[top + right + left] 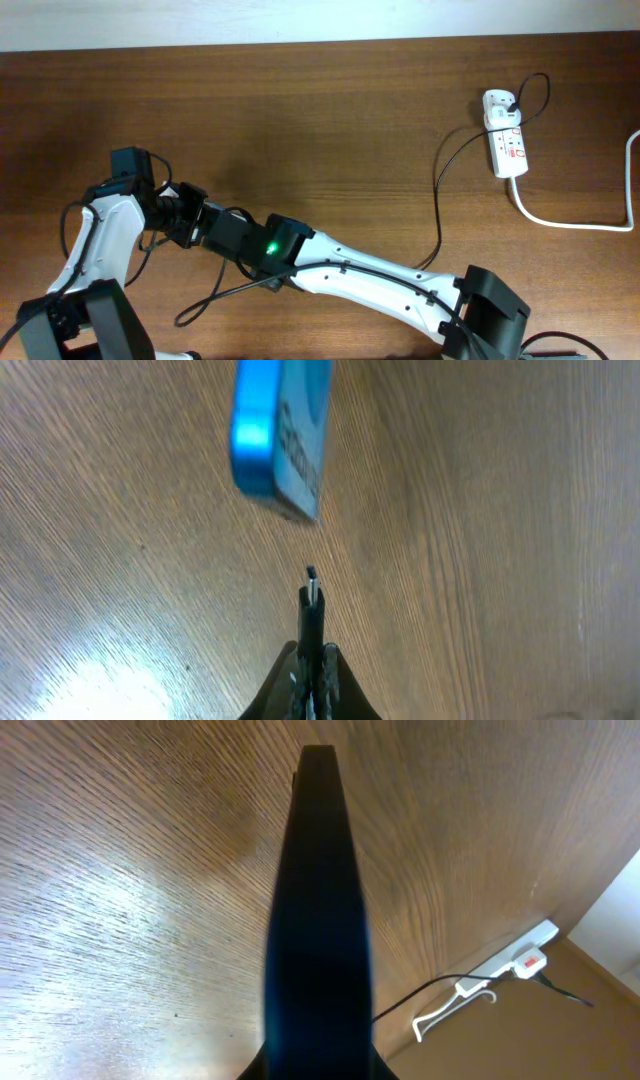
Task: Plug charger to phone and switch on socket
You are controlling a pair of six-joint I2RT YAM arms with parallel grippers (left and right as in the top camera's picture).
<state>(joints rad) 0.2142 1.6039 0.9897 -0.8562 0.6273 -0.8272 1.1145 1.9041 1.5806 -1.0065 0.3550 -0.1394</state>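
Wooden counter, blurred blue phone pinched by left claw, right claw pinching charger tip near it, socket far right.

Dark wood-grain table (glossy sheen in places), pale strip beyond its far edge
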